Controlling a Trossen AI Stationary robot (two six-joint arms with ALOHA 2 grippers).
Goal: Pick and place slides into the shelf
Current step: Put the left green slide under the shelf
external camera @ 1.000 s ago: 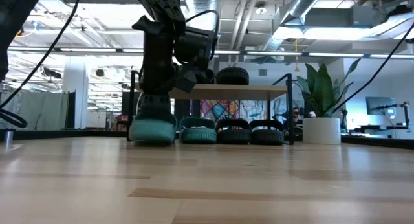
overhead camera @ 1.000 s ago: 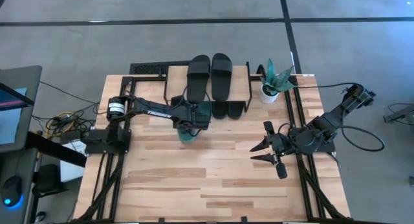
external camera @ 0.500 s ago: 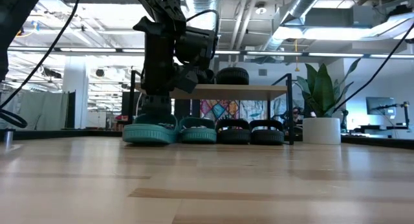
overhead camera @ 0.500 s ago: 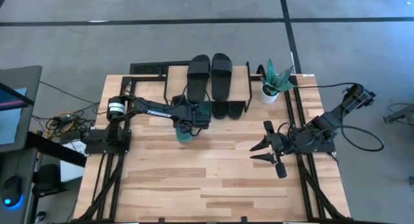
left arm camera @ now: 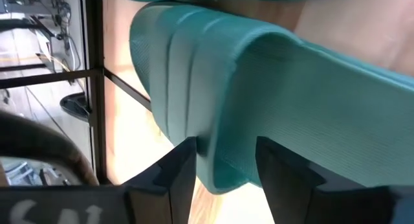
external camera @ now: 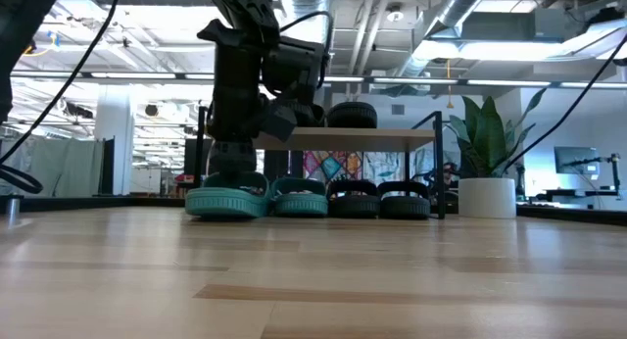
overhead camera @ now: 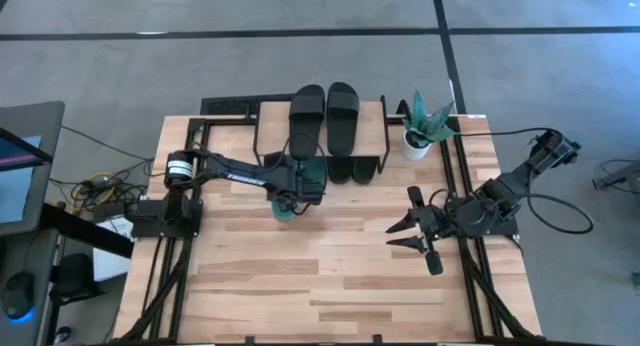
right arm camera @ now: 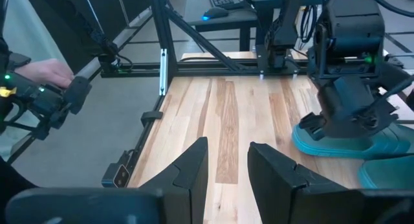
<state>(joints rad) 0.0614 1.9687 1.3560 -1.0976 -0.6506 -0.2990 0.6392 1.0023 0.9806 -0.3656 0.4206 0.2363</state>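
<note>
A green slide (external camera: 227,200) lies flat on its sole on the table, just in front of the shelf's (overhead camera: 272,131) left end. My left gripper (overhead camera: 287,199) stands over it, open, with its fingers on either side of the slide's strap (left arm camera: 226,114). Under the shelf sit a second green slide (external camera: 299,198) and two black slides (external camera: 355,200). Two more black slides (overhead camera: 325,116) lie on the shelf's top. My right gripper (overhead camera: 400,231) waits open over the table's right part, with nothing between its fingers. My left gripper comes at the green slide from above, pointing down, and its fingers (left arm camera: 174,179) straddle the strap's edge (left arm camera: 220,153). Whether the fingers touch the strap I cannot tell. The slide rests flat on the table.
A potted plant (overhead camera: 422,126) stands to the right of the shelf at the table's far edge. Bare wood stretches across the near half of the table (overhead camera: 320,286). Beyond the table, in the right wrist view, a person's hand (right arm camera: 39,75) holds a device.
My left gripper has opened and let go of the green slide. The slide hung tilted under the fingers with one end on the table. It has dropped and lies flat on its sole.
</note>
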